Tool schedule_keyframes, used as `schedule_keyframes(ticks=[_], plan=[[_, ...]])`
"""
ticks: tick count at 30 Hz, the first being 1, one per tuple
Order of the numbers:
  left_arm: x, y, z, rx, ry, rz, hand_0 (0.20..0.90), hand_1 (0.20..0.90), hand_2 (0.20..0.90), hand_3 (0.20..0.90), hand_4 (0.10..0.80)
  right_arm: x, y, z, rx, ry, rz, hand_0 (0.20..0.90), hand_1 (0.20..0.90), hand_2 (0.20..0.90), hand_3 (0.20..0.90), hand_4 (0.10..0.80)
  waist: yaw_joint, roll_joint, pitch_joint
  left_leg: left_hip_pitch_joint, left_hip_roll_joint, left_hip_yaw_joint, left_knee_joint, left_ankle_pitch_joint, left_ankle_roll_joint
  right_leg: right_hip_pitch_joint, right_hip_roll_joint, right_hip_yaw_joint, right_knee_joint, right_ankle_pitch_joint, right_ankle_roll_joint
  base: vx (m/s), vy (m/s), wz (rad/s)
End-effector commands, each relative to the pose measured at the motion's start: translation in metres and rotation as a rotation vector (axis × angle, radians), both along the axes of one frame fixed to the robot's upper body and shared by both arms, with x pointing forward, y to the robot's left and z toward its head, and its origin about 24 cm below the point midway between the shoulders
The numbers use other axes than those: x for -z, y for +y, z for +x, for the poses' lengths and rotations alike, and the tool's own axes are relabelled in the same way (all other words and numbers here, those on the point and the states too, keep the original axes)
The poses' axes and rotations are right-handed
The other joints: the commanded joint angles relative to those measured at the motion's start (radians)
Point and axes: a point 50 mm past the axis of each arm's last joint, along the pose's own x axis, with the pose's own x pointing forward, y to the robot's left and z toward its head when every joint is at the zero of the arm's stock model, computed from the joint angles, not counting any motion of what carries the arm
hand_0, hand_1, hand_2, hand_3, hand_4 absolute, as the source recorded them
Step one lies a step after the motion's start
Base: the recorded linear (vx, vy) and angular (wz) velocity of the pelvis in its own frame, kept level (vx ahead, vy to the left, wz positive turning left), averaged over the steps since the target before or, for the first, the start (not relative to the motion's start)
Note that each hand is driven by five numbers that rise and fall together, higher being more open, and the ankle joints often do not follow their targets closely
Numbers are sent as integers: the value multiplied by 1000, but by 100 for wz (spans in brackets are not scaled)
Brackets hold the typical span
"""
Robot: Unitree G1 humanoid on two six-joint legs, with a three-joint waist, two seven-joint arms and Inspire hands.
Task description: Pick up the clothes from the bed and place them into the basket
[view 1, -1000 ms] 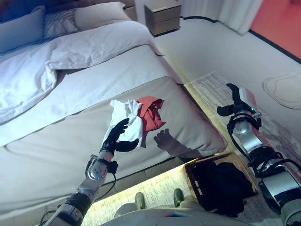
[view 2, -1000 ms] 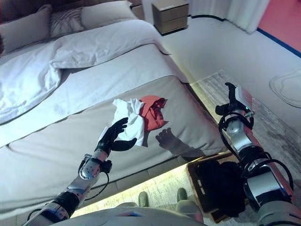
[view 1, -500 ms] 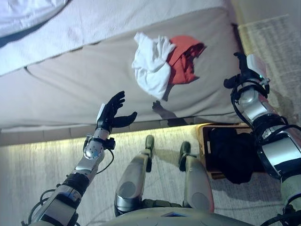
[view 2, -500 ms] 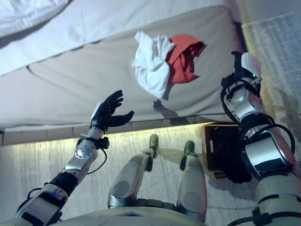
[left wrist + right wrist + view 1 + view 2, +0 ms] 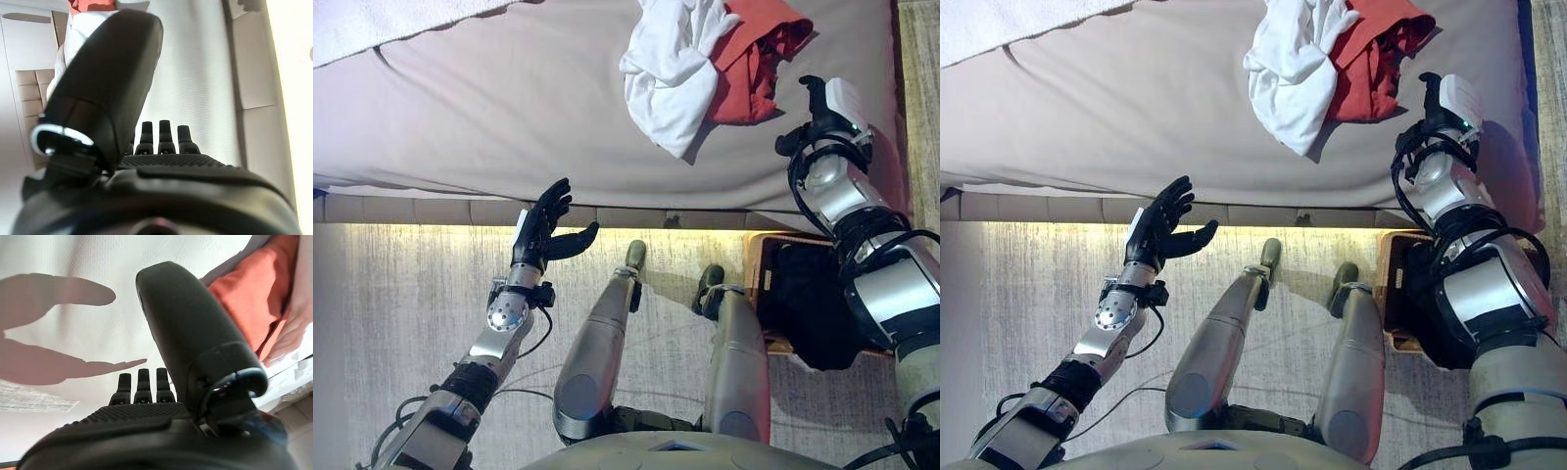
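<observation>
White garment [image 5: 674,69] and red garment [image 5: 756,54] bunched together on the bed [image 5: 489,108], touching, red partly tucked under the white's edge, both near the foot-side edge of the mattress. Neither one held. Basket [image 5: 762,284] on the floor just below the bed edge, on the robot's right, already holding dark clothing [image 5: 818,313]. Right hand [image 5: 815,98] raised over the bed just beside the red garment, not touching it; fingers straight in the right wrist view, nothing in the palm, orange-red cloth visible past the thumb. Left hand [image 5: 543,230] hovering at the bed's front edge, well apart from the clothes, fingers spread and relaxed, thumb out, empty. Pale rug [image 5: 391,323] covering the floor in front of the bed. No readable labels or writing on the clothes, basket or bedding.
</observation>
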Motion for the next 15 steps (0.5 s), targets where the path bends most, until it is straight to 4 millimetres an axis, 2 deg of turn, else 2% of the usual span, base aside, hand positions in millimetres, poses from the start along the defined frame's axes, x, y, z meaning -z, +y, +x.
schedule_keyframes(ticks=[1, 3, 4, 7, 15], plan=[[-34, 1, -5, 18, -191, -60, 900, 900, 900, 900, 800, -73, 11, 2, -37, -210, -81, 900, 900, 900, 900, 800, 26, 45, -46, 0, -31, 8, 115, -141, 48, 80, 44, -27, 4, -49, -41, 0, 0, 0], [-35, 2, -6, 10, -197, -65, 900, 900, 900, 900, 800, -76, 14, 3, -37, -212, -83, 900, 900, 900, 900, 800, 33, 45, -46, -9, -32, 6, 120, -141, 50, 72, 42, -32, 11, -52, -42, 41, -5, 5], [-33, 3, -8, 4, -192, -69, 900, 900, 900, 900, 800, -74, 15, 3, -37, -206, -82, 900, 900, 900, 900, 800, 37, 44, -46, 4, -33, 6, 132, -170, 50, 82, 45, -26, 25, -78, -36, 59, -23, 13], [-37, 6, -9, -6, -209, -84, 900, 900, 900, 900, 800, -82, 19, 4, -31, -223, -70, 900, 900, 900, 900, 800, 53, 45, -46, -35, -38, -1, 156, -173, 54, 48, 44, -36, 53, -84, -40, -3, -27, 14], [-45, 4, -15, 4, -252, -95, 900, 900, 900, 900, 800, -104, 16, 3, 9, -258, -12, 900, 900, 900, 900, 800, 88, 64, -46, -93, -49, -19, 181, -168, 63, -13, 43, -48, 96, -100, -49, -3, -11, 6]])
